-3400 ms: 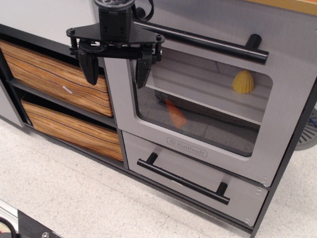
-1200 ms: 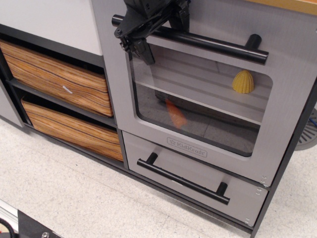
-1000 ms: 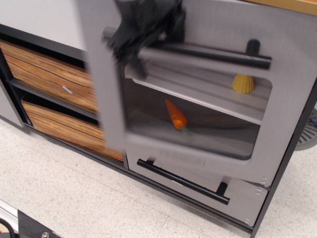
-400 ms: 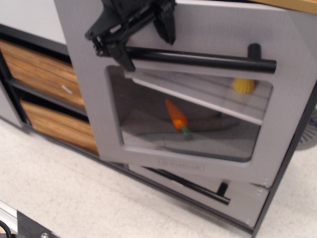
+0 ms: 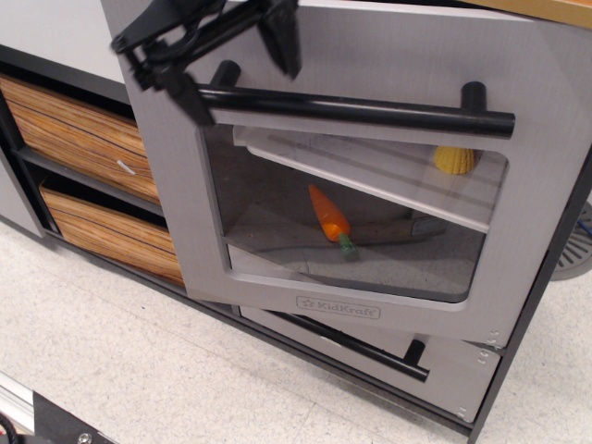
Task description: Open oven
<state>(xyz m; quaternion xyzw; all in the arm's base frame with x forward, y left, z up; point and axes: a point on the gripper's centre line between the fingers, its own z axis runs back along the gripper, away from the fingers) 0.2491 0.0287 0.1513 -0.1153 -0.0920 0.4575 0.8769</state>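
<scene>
The silver-grey oven door [image 5: 176, 203] with its window and "KidKraft" logo [image 5: 338, 307] stands partly swung out, hinged at the right, its left edge away from the cabinet. Its long black bar handle [image 5: 370, 111] runs across the top. My black gripper [image 5: 242, 92] is at the handle's left end. Its fingers are spread apart, one finger [image 5: 190, 92] below the bar and the other above it, not clamped on it. Through the window I see the grey shelf [image 5: 370, 171], an orange carrot [image 5: 328, 215] and a yellow object [image 5: 453, 160].
A smaller grey drawer with a black handle [image 5: 370, 344] sits below the oven, partly covered by the open door. Two wood-grain drawers [image 5: 83, 134] are stacked at the left. Speckled white floor [image 5: 139, 370] lies in front.
The oven door has swung outward from shut, its left edge coming toward the camera and left. My gripper has moved left and slightly up.
</scene>
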